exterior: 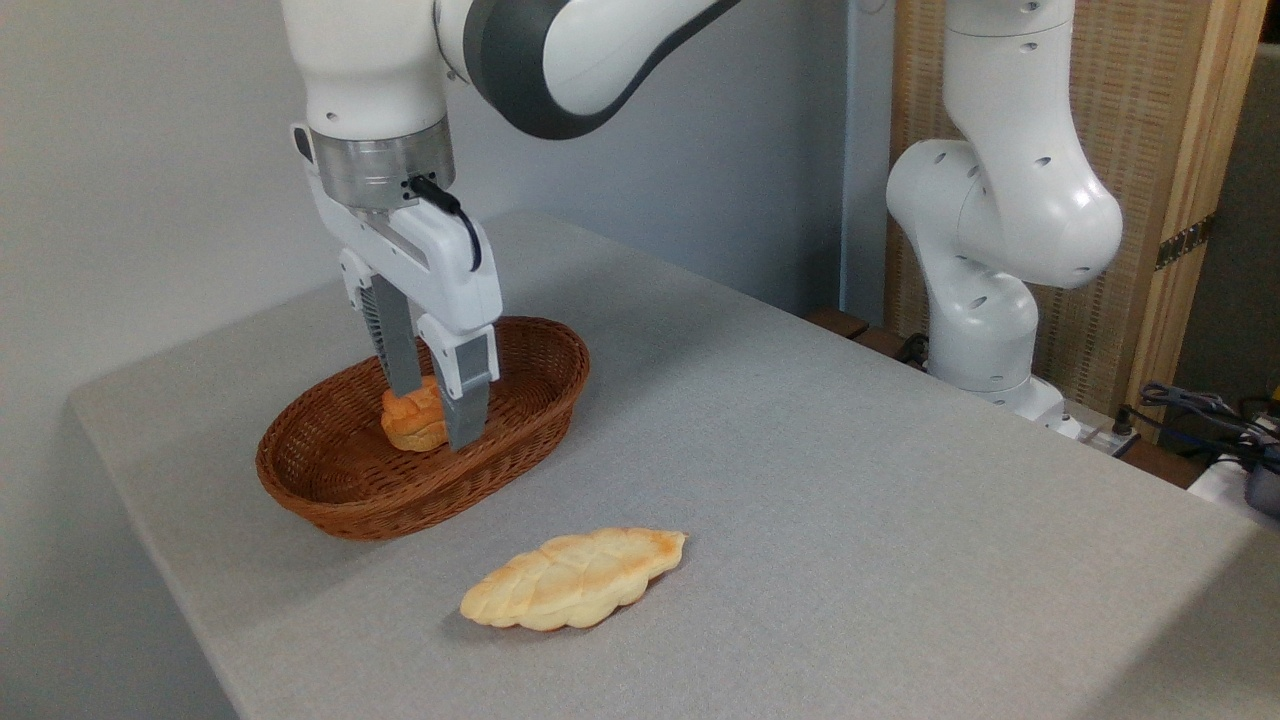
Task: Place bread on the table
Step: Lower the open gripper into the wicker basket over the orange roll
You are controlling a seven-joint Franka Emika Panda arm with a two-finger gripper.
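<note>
Bread: the small round orange-brown bun (pixel 410 420) is inside the wicker basket, near its middle, with a twisted top and a paler base.
Gripper: the gripper (pixel 428 418) points straight down into the basket, one finger on the far side of the bun and one finger (pixel 466 400) on the near side; both fingers are wide open and do not pinch the bun between them.
Height of bun: I cannot tell if the bun touches the basket floor or is a little above it.
Basket: the brown oval wicker basket (pixel 330 495) stands on the left part of the table, its long side going from near left to far right.
Table: the table (pixel 850 480) has a light grey fabric-like top with a rounded corner at the left.
Flat loaf: a long pale leaf-shaped loaf (pixel 575 578) lies flat on the table, in front of the basket and to its right, apart from it.
Arm: the white arm (pixel 1000 210) rises from its base behind the right far edge of the table and comes over to the basket from above.
Cables: some dark cables (pixel 1200 410) lie at the right edge, beyond the table.
</note>
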